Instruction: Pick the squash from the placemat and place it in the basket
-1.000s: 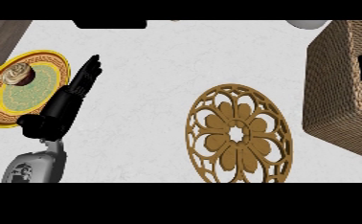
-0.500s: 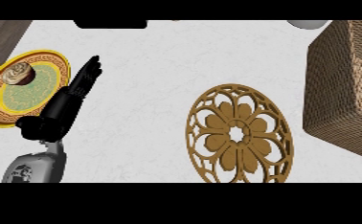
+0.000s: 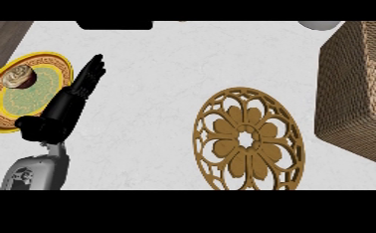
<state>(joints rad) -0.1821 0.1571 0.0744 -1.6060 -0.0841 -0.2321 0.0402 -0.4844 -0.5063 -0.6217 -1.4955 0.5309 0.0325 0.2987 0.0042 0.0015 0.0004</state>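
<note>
1. Head view: the left hand (image 3: 64,108) rests at the lower left, fingers straight, holding nothing.
2. A round, brown openwork placemat (image 3: 248,140) lies low at centre-right; no squash is visible.
3. A yellow-rimmed plate (image 3: 43,85) carries a small round item (image 3: 18,76).
4. The wicker basket (image 3: 351,87) stands at the right edge.

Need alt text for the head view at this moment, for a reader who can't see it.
The left hand rests open on a pale counter beside a yellow-rimmed plate holding a small brown item. A round brown openwork placemat lies right of centre with no squash on it, and a woven basket stands at the right edge.
</note>
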